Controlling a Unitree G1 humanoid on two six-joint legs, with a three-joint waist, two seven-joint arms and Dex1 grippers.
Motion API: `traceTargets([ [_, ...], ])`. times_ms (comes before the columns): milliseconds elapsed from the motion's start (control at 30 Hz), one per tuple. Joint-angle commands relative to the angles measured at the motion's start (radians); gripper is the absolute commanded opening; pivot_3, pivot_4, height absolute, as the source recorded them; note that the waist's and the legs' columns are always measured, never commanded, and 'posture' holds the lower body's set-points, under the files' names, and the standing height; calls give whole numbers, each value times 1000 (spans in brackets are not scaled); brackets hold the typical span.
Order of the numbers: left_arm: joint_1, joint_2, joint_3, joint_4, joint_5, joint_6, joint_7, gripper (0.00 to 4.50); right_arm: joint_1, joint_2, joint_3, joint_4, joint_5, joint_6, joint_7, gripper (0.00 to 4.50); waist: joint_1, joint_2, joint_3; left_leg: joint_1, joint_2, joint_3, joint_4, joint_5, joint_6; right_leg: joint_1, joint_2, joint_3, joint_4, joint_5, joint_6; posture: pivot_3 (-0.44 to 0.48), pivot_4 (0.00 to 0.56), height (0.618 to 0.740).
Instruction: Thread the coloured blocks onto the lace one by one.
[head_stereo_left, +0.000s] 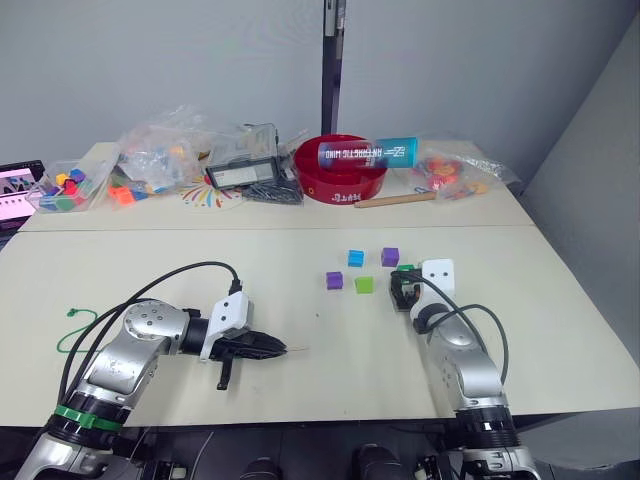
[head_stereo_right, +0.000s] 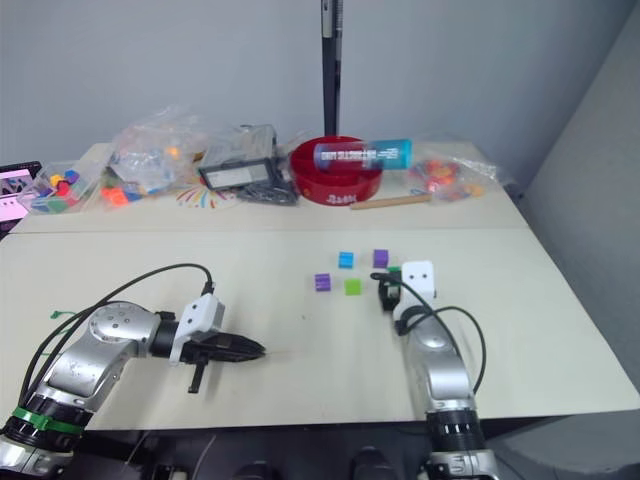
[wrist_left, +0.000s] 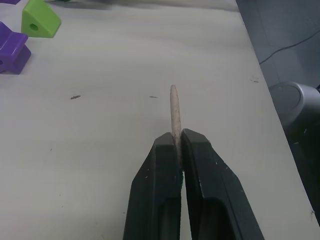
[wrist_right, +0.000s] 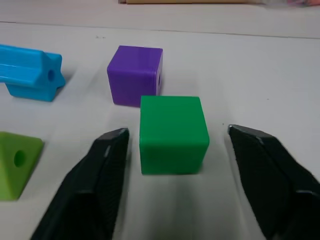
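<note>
Head view: left gripper (head_stereo_left: 283, 349) low over the cream table (head_stereo_left: 150, 260); thin green cord lace (head_stereo_left: 75, 330) trails near the table's left edge; five coloured plastic blocks (head_stereo_left: 362, 270) lie by the right gripper (head_stereo_left: 404, 292).
Left wrist: jaws pinching the lace's pale tan stiff tip (wrist_left: 174, 112).
Right wrist: jaws spread around the dark green cube (wrist_right: 173, 134), apart from it.

Five holed blocks (head_stereo_left: 364, 284) clustered on table, darker green cube (wrist_right: 173, 134) between open hand fingers, lace's tan tip (wrist_left: 175, 115) pinched
</note>
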Motion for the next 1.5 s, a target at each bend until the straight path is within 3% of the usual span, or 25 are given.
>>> traceTargets([
  [33,-2,13,20,-26,-16,0,4,0,-9,3,-10,-19,-2,-32,1,1863,0,0,0,0,0,0,0,0,0,0,0,0,0,0,0,0,150,731],
  [100,-2,13,21,-25,-16,-1,4,0,-5,7,-7,-28,-3,-32,1,1204,0,0,0,0,0,0,0,0,0,0,0,0,0,0,0,0,150,731],
  [133,-2,14,21,-25,-16,-1,4,0,4,11,-3,-46,0,-36,5,1152,0,0,0,0,0,0,0,0,0,0,0,0,0,0,0,0,150,731],
  [200,-2,14,20,-24,-16,0,5,0,16,15,3,-72,2,-39,11,1152,0,0,0,0,0,0,0,0,0,0,0,0,0,0,0,0,150,731],
  [333,-3,14,21,-17,-13,-8,4,0,154,26,50,-318,-2,58,8,1152,3,0,0,0,0,-1,0,0,0,0,0,0,1,0,0,0,150,731],
  [500,-11,19,22,1,-13,-18,-6,0,439,8,184,-757,21,278,18,1152,6,1,0,-2,0,-1,0,0,0,-1,0,-1,0,0,0,0,150,731],
  [600,-19,20,18,12,-12,-24,-14,0,562,-8,245,-903,41,380,23,1152,3,1,0,-1,0,-1,0,0,0,0,0,-1,0,-1,0,0,150,731],
  [700,-24,22,17,21,-12,-29,-21,0,590,-7,236,-928,70,437,35,1152,-1,0,0,0,1,-1,0,0,0,0,1,-1,0,-2,-1,0,150,731],
  [933,-26,39,26,22,-14,-31,-31,0,586,-18,246,-791,139,459,120,1152,-1,-1,-1,1,1,-1,0,0,0,0,1,-1,0,-3,-1,0,150,731],
  [1000,-23,46,28,26,-13,-36,-33,0,583,-10,241,-777,136,445,114,2168,-3,-1,-1,1,1,-1,0,0,0,0,1,-1,0,-3,-2,0,150,731],
  [1233,-5,62,38,17,-23,-35,-33,0,590,-89,173,-868,200,431,202,4470,4,-1,-1,1,1,-1,0,0,0,0,1,-1,0,-3,-2,0,150,731],
  [1433,10,62,50,-4,-25,-23,-22,0,523,-326,10,-875,361,398,470,4470,5,-2,0,0,1,-1,0,0,0,1,1,-2,-1,-3,-1,0,150,731],
  [1500,10,63,53,-4,-26,-21,-22,0,462,-441,-27,-817,422,387,617,4470,1,-2,0,1,1,-1,0,0,0,1,1,-2,0,-3,-1,0,150,731],
])
